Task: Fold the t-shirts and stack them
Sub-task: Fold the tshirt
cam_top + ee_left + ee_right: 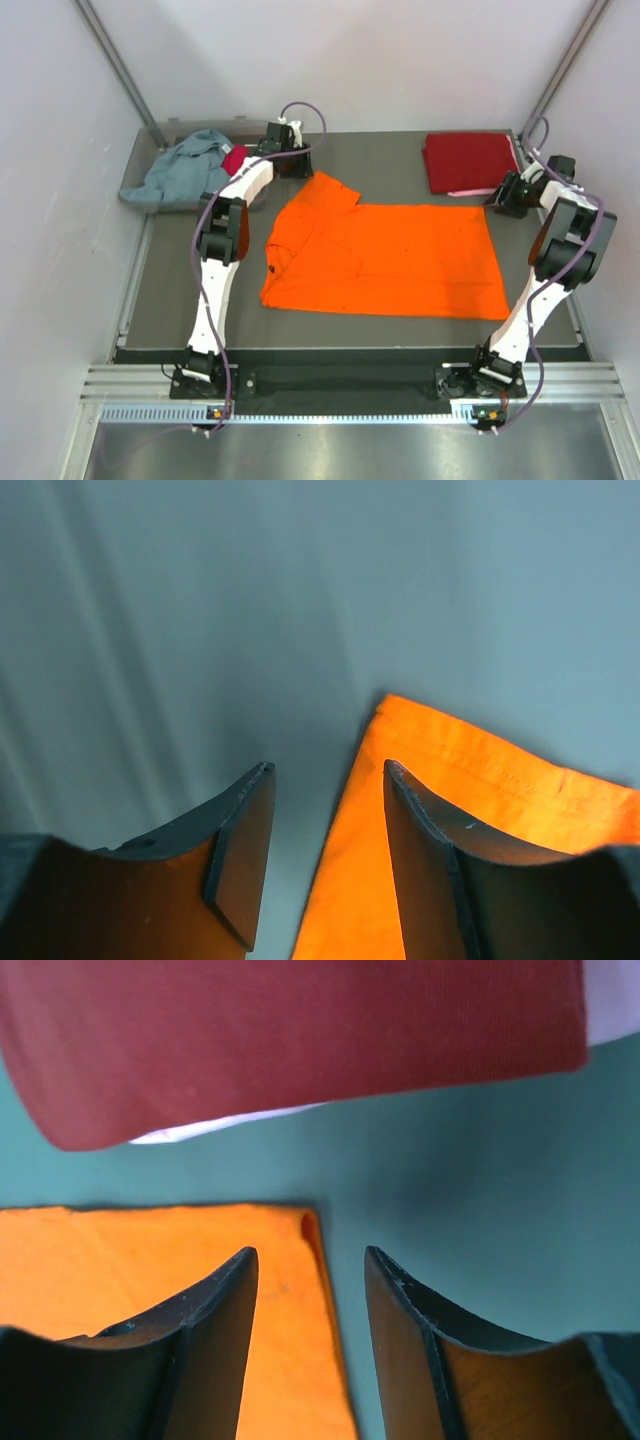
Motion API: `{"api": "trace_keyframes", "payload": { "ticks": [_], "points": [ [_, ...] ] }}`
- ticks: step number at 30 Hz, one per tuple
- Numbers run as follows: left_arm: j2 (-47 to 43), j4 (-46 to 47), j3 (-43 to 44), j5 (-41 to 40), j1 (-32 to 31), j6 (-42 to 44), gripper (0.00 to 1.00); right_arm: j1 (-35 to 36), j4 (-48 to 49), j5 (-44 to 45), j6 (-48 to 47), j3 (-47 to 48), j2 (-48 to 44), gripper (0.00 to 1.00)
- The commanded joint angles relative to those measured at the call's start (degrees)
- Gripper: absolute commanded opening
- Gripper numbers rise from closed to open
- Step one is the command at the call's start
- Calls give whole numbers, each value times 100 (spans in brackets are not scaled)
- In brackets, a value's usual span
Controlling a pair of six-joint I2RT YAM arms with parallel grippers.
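The bright orange t-shirt [385, 255] lies spread flat in the middle of the dark mat. My left gripper [297, 165] hovers at its back-left sleeve. In the left wrist view the jaws [328, 770] stand open, and the sleeve's edge [500, 790] runs below the gap and under the right finger. My right gripper [505, 198] is at the shirt's back-right corner. Its jaws [310, 1255] are open above that orange corner [150, 1260], holding nothing. A folded dark red t-shirt [470, 160] lies at the back right with a pale edge [220, 1125] showing beneath it.
A clear plastic bin [150, 140] at the back left holds a crumpled grey-blue t-shirt [185, 170] and a bit of magenta cloth [234, 158]. White walls close in on three sides. The mat's front edge [350, 345] runs just ahead of the arm bases.
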Motion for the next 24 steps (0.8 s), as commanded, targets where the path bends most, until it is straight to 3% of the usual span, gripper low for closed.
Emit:
{"api": "trace_keyframes", "payload": {
  "ticks": [1, 16, 24],
  "points": [
    [221, 250, 94, 271, 27, 118, 53, 8, 127, -240, -282, 226, 213, 48],
    [361, 645, -29, 1176, 27, 162, 43, 105, -260, -547, -880, 517, 758, 49],
    [370, 821, 6, 1221, 18, 74, 24, 105, -172, -442, -801, 595, 776, 38]
  ]
}}
